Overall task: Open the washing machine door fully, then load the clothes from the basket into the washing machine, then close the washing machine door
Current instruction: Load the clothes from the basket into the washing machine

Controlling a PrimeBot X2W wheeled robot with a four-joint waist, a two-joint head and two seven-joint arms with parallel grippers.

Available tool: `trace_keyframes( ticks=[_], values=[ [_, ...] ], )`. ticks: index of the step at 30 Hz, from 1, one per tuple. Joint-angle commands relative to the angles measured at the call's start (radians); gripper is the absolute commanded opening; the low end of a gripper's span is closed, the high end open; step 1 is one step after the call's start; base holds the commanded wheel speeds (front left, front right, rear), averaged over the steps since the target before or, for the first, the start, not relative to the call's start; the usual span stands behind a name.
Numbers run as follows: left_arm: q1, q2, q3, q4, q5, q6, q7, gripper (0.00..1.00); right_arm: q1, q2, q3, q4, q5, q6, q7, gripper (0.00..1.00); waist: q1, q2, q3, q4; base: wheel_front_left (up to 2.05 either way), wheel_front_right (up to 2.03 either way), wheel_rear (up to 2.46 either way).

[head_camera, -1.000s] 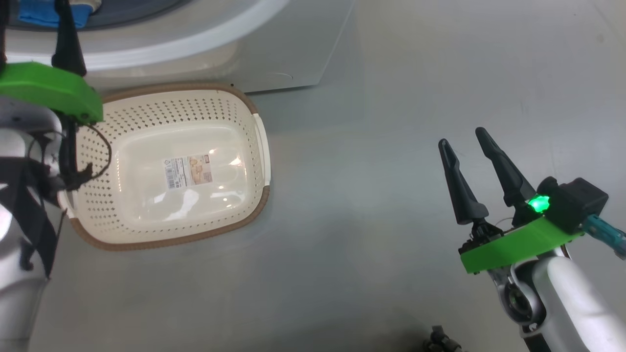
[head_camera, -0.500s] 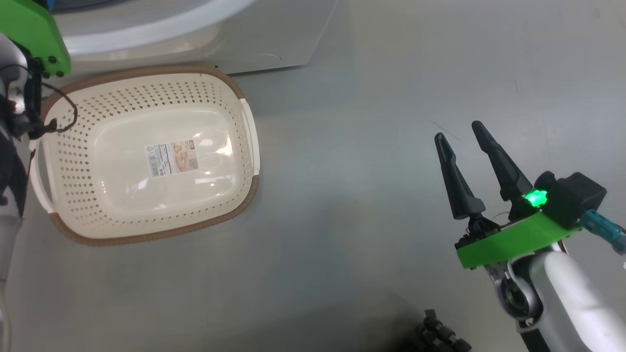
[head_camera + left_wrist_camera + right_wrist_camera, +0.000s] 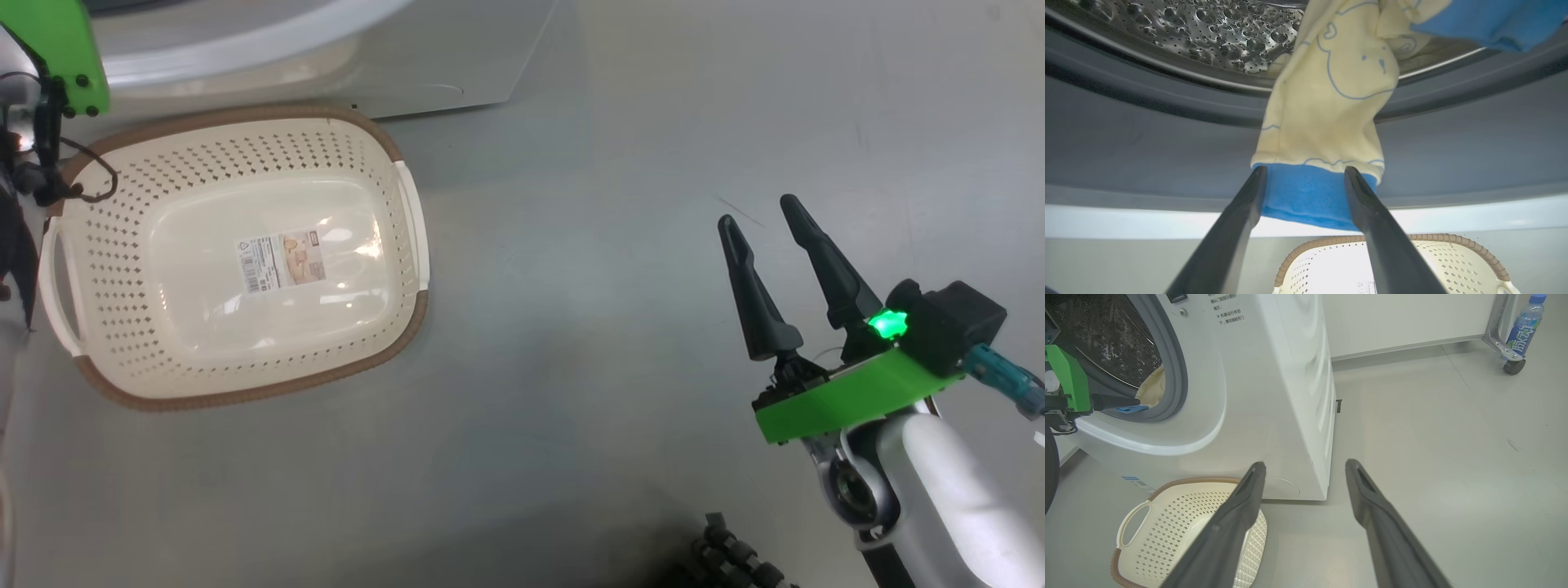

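While the left pincer (image 3: 1305, 169) stands wide open with nothing gripped, its two fingers straddle the blue cuff (image 3: 1306, 200) of a cream garment (image 3: 1331, 102); whether they touch the cloth I cannot tell. That garment hangs out of the drum (image 3: 1208, 24), draped over the grey gasket (image 3: 1147, 134), with the cuff dangling past the front lip of the washer (image 3: 1274, 396). Below sits the basket (image 3: 245, 151) on the floor (image 3: 612, 245), with nothing in it, so loading looks all but done and the loose end is the snag. To do it well I would close on the cuff low and square and lift it clear of the gasket. Then I would carry it deep over the drum's edge and let go only once the cloth lies wholly inside. A shove with open fingers would likely fold it back onto the rubber, where a shutting door would trap it. The right pincer (image 3: 756, 210), open and empty, hangs over the floor well to the basket's right, free for the door.
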Motion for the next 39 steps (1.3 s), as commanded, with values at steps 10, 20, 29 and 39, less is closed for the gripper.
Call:
trace_keyframes(
  ticks=[10,20,29,39],
  values=[
    [-0.068,0.032,0.006,0.045,-0.002,0.020,0.078,1.00,0.017,-0.001,0.018,-0.025,0.010,0.000,-0.010,1.00,-0.0001,0.0000,-0.002,-0.006,0.00,0.00,0.00],
    [-0.068,0.029,-0.007,0.080,-0.012,0.024,0.114,0.18,0.018,-0.002,0.019,-0.029,0.011,0.000,-0.010,1.00,-0.0001,0.0000,0.009,-0.008,0.00,0.00,0.00],
    [-0.060,0.022,-0.007,0.048,-0.026,0.008,0.009,0.00,0.014,-0.004,0.018,-0.029,0.010,0.000,-0.010,1.00,-0.0001,0.0000,0.008,0.000,0.00,0.00,0.00],
    [-0.076,0.000,-0.009,0.021,-0.038,-0.027,-0.171,0.00,0.013,-0.003,0.020,-0.028,0.013,0.000,-0.010,1.00,-0.0001,0.0000,0.000,0.000,0.00,0.00,0.00]
  ],
)
